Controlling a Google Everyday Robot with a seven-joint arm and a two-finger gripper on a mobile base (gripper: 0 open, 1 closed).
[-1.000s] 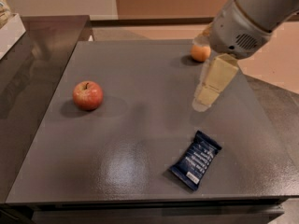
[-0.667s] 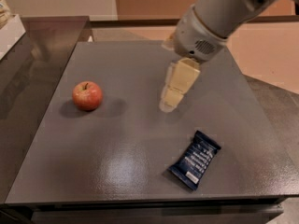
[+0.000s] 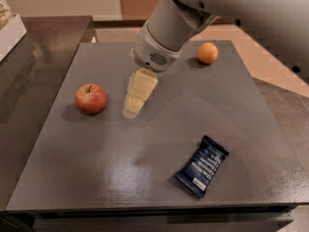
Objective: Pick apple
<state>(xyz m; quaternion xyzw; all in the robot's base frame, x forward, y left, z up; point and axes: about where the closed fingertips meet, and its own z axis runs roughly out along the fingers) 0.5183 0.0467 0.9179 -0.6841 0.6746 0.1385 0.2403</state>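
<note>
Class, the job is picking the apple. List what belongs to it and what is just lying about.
Job: apple, at left; claw, just right of it, apart from it.
Lying about: orange, far side; blue packet, near right.

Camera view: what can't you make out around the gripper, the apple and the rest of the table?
Gripper, just right of the apple: its height over the table cannot be judged from this one view.
Arm: cut off by the top and right edges.
Blue packet: print too small to read.
White object at far left: cut off by the left edge.
</note>
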